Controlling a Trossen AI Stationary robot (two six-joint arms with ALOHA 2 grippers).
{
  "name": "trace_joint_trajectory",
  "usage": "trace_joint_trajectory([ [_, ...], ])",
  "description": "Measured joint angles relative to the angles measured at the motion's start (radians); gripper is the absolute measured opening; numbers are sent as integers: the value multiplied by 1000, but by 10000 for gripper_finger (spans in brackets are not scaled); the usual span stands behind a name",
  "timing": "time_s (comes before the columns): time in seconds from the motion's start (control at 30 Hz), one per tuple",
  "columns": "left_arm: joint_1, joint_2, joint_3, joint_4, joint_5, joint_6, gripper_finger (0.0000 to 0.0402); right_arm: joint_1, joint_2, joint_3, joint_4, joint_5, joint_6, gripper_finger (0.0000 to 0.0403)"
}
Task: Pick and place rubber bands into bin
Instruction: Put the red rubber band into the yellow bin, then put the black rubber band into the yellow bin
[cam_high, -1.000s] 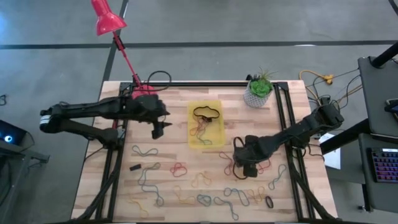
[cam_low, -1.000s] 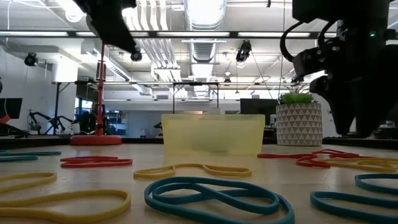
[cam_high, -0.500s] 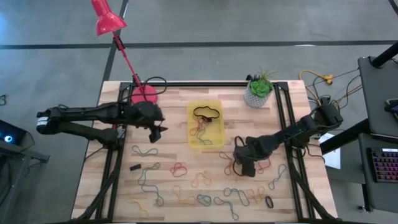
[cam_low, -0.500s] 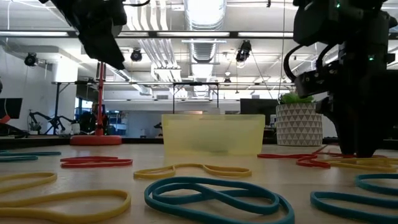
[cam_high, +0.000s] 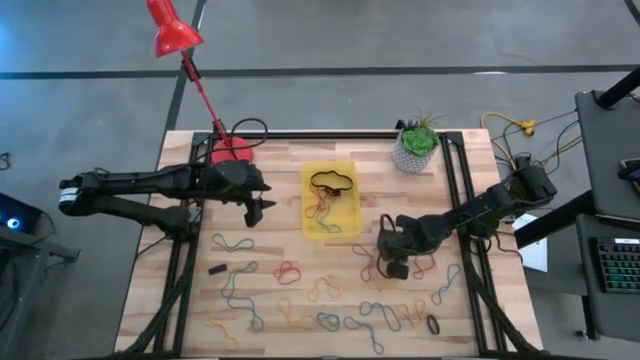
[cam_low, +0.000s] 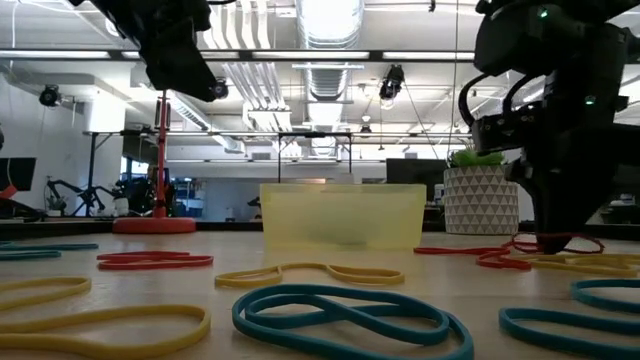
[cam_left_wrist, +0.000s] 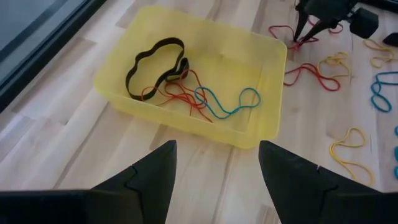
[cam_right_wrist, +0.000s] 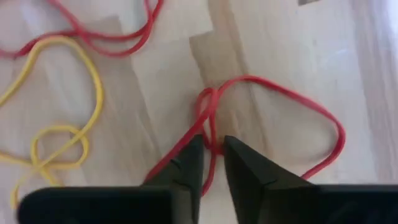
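— Where is the right gripper?

— Low over the counter, on the plant-pot side of the bin, among the loose rubber bands. Its jaws are pressed nearly together, pinching a red rubber band at a point where the strand doubles over. In the low view the band lies as a loop around the tips, on the wood.

— And how does that band lie?

— In the wrist view it spreads ahead of the tips as a lopsided loop, flat on the boards apart from the pinched stretch. A yellow band lies just beside it.

— The bin?

— Near the middle of the counter, its long axis running from the far edge toward the near edge in the overhead view. A black band, thin red ones and a blue band lie tangled inside.

— The left gripper?

— Raised above the counter beside the bin, on the red lamp's side, jaws about half open with nothing between them, pointing across at the bin's long wall.
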Motion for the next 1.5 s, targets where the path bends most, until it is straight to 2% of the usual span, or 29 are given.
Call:
trace_joint_trajectory([
  [0.1,0,3,0,4,0,0,212,-33,-8,5,15,-15,48,13],
  [0.27,0,22,0,27,0,0,212,-85,-52,41,26,-6,56,8],
  [0.37,0,37,2,30,0,-1,212,-103,-136,107,37,6,55,8],
  [0.57,0,62,2,34,0,0,212,-166,-302,276,-30,199,37,8],
  [0.63,0,70,2,36,0,1,212,-206,-323,336,-30,222,-2,8],
  [0.77,0,83,2,60,0,4,212,-317,-260,428,-21,149,-69,8],
  [0.9,0,92,2,74,0,4,212,-399,-118,526,-9,28,-85,13],
  [1.0,-1,92,4,31,0,1,212,-414,8,593,-37,-84,-105,36],
  [1.07,-2,86,4,-54,2,-4,212,-413,77,646,-78,-116,-144,61],
  [1.17,-18,60,4,-207,13,-51,212,-391,152,717,-181,-99,-209,112],
  [1.23,-47,34,4,-278,39,-55,212,-369,186,750,-246,-51,-274,148],
  [1.4,-220,-20,3,-457,97,-109,212,-308,174,788,-273,-4,-440,219],
  [1.5,-371,-27,-11,-527,103,-266,212,-285,152,787,-278,48,-450,242],
])
